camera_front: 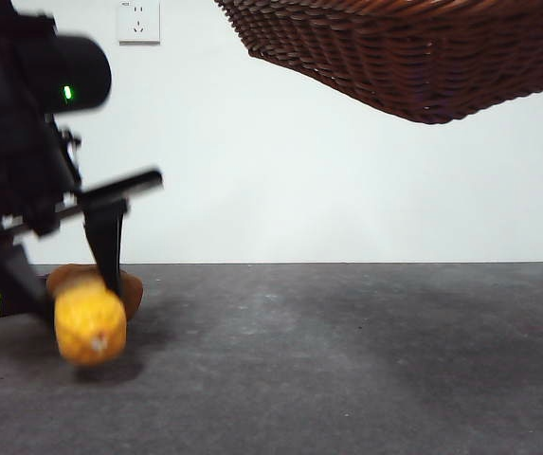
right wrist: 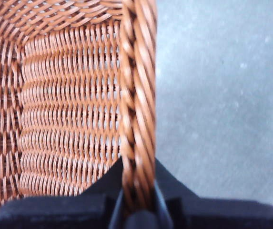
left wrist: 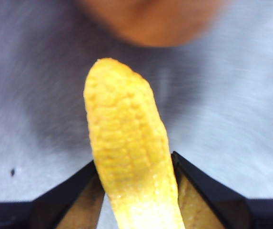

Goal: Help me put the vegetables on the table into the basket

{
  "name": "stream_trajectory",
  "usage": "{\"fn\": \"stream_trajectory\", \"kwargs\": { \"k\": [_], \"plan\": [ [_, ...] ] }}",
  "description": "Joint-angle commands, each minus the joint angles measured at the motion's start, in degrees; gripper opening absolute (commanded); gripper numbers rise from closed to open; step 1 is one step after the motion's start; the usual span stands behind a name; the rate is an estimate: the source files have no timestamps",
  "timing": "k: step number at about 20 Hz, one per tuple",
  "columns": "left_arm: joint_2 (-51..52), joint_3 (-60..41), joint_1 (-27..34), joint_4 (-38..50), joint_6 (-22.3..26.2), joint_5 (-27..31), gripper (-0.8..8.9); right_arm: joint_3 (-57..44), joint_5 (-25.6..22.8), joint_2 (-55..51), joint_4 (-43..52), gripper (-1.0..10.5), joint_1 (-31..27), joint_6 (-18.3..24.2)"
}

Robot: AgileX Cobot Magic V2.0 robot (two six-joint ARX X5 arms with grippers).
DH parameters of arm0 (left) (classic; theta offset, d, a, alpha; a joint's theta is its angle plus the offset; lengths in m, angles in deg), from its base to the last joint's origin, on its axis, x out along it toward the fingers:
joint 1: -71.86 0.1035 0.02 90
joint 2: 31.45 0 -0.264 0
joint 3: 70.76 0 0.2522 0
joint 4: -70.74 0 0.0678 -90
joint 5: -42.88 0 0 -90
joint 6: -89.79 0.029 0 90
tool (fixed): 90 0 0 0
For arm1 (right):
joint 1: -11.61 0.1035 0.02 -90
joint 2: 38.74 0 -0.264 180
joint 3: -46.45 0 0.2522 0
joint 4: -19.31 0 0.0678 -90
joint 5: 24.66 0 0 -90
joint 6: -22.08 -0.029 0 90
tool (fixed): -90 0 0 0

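Your left gripper (left wrist: 138,191) pinches the corn cob (camera_front: 89,325); lift it clear of the potato (camera_front: 129,289). Right gripper (right wrist: 138,210) clamps the raised basket's (camera_front: 413,57) rim; hold it level.

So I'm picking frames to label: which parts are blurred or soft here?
Front view: the left gripper and corn cob are motion-smeared; the lifted basket is soft. Left wrist view: the potato is out of focus and the table is streaked. Right wrist view: the basket rim in the right gripper is slightly soft.
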Motion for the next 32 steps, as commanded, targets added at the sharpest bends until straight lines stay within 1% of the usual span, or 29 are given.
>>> {"fn": "stream_trajectory", "kwargs": {
  "k": [1, 3, 8, 12, 14, 15, 16, 18, 20, 22, 25, 28, 29, 32],
  "plan": [
    [6.9, -0.4, -0.2, 0.1, 13.6, 0.3, -0.08, -0.2, 0.2, -0.3, -0.3, -0.1, 0.0, -0.3],
    [13.0, -0.4, -0.2, -1.3, 19.4, 0.5, -0.08, -0.4, 0.0, -0.2, -1.0, -0.1, 0.0, -0.5],
    [29.6, -0.4, -0.7, -6.1, 29.9, 0.4, -0.08, -5.1, -2.4, -0.1, 1.0, -0.1, 0.0, -4.8],
    [39.8, -0.4, -1.4, -11.1, 36.0, -1.7, -0.08, -12.5, -2.4, -0.1, 7.1, -0.1, 0.0, -9.5],
    [43.3, -0.4, -2.8, -12.4, 37.7, -3.6, -0.08, -16.5, -2.3, -0.1, 10.6, -0.1, 0.1, -12.4],
    [44.5, -0.4, -3.7, -12.2, 37.7, -4.7, -0.08, -18.6, -2.2, -0.1, 12.5, -0.1, 0.1, -13.9],
    [45.1, -0.4, -4.7, -11.4, 37.6, -5.7, -0.08, -20.5, -2.2, -0.1, 14.3, -0.1, 0.1, -15.3],
    [45.0, -0.4, -7.1, -8.8, 34.2, -6.0, -0.08, -23.9, -2.2, 0.2, 17.9, -0.1, 0.1, -18.0],
    [42.9, -0.4, -10.0, -5.3, 32.7, -6.0, -0.08, -26.4, -2.2, 0.6, 20.5, -0.1, 0.9, -20.0],
    [39.2, -0.4, -12.8, -1.6, 30.7, -6.0, -0.08, -27.8, -2.3, 0.9, 22.4, -0.1, 2.4, -21.5],
    [28.9, -0.4, -17.5, 7.3, 24.9, -6.0, -0.08, -28.0, -3.2, 1.7, 26.3, -0.1, 5.9, -24.1],
    [19.2, -0.4, -20.4, 16.6, 18.3, -6.1, -0.08, -28.0, -4.5, 1.7, 27.3, -0.1, 7.4, -25.2],
    [16.6, -0.4, -21.1, 17.9, 16.8, -6.0, -0.08, -28.0, -5.4, 1.7, 27.2, -0.1, 7.6, -25.2],
    [11.1, -0.4, -22.4, 17.8, 14.2, -5.6, -0.08, -28.0, -6.0, 1.7, 27.2, -0.1, 7.6, -25.2]
  ]
}}
